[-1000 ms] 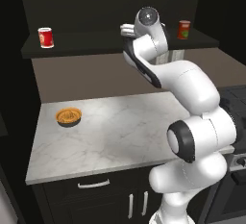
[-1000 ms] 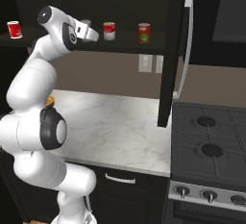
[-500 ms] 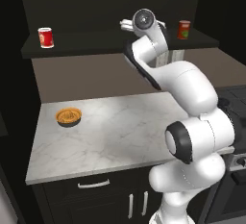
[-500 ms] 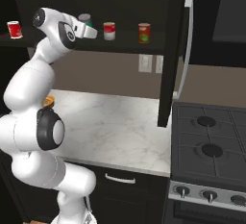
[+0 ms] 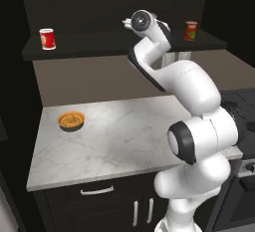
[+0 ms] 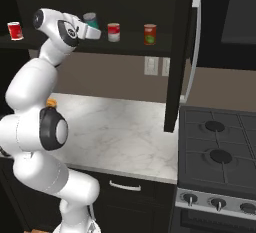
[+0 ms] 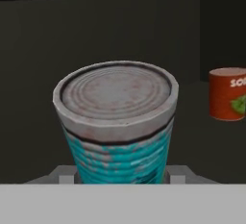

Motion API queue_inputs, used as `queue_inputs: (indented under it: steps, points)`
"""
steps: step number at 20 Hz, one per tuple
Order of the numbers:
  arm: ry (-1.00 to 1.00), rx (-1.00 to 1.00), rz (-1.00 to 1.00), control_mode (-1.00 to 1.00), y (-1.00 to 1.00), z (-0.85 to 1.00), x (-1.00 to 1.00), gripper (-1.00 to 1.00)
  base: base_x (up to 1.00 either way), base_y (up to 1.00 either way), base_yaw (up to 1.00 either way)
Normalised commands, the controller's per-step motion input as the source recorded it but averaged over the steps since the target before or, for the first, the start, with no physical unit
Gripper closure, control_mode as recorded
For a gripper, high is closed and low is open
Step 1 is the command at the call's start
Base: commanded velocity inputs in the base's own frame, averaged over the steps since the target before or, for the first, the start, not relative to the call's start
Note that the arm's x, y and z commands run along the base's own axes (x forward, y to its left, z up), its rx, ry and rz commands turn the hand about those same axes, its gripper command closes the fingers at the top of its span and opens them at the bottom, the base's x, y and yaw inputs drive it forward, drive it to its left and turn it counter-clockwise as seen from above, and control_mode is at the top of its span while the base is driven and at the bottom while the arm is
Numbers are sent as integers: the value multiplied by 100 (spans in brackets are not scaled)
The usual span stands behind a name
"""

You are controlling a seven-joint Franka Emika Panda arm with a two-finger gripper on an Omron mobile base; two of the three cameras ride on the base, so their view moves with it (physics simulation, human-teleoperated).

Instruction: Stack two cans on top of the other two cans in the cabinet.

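Holding the teal can (image 7: 115, 131) upright, gripper (image 7: 115, 176) jaws clamped on its lower sides; the red-and-white can (image 6: 114, 32) is sitting just right of it in the right base frame.

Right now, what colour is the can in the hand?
Teal-blue can with a grey rim, clearest in the hand view.

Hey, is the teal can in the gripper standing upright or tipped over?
Upright. In the hand view the teal can shows its grey lid level on top and its sides vertical, clamped in the gripper.
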Motion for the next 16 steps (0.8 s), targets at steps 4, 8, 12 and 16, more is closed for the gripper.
queue_inputs:
  steps: [4,8,12,16]
  points:
    - [0,0,-7,-100,-1,16,14,100,0,0,0]
    - [0,0,-7,-100,0,20,5,100,0,0,0]
    - [0,0,-8,-100,-8,11,1,100,0,0,0]
    - [0,0,-6,-100,-8,17,1,100,0,0,0]
